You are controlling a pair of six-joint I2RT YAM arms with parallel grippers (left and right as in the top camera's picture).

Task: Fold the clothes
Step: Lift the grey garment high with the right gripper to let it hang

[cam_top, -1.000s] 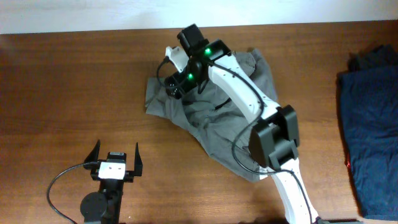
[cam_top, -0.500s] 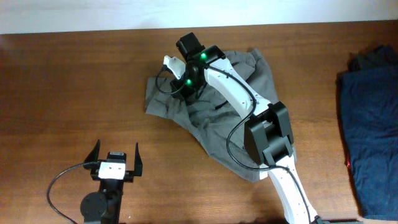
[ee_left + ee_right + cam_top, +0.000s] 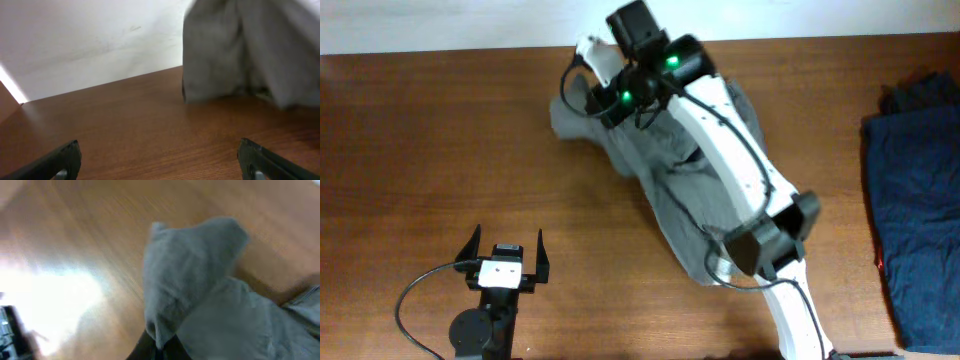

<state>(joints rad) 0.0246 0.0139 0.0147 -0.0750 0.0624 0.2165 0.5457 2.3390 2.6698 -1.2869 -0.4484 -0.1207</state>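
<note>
- Right pincer (image 3: 598, 100) is clamped tight on the upper-left part of the grey garment (image 3: 665, 200), near the far edge of the wooden surface (image 3: 440, 130).
- Right wrist view is blurry, but it shows a bunch of grey fabric running down into the dark fingers at the bottom of the frame.
- The held part of the garment is up off the surface. In the left wrist view it hangs as a grey fold in front of the white wall (image 3: 90, 40).
- The rest of the garment trails crumpled from the grip toward the near right, lying on the surface beside and under the right arm.
- Left pincer (image 3: 507, 240) sits at the near left with its jaws spread wide and nothing between them, well apart from the garment.
- Left wrist view shows both fingers (image 3: 60, 160) low in the frame over bare wood.
- Dark navy clothes (image 3: 915, 190) lie piled at the right edge of the surface, apart from the grey garment.
</note>
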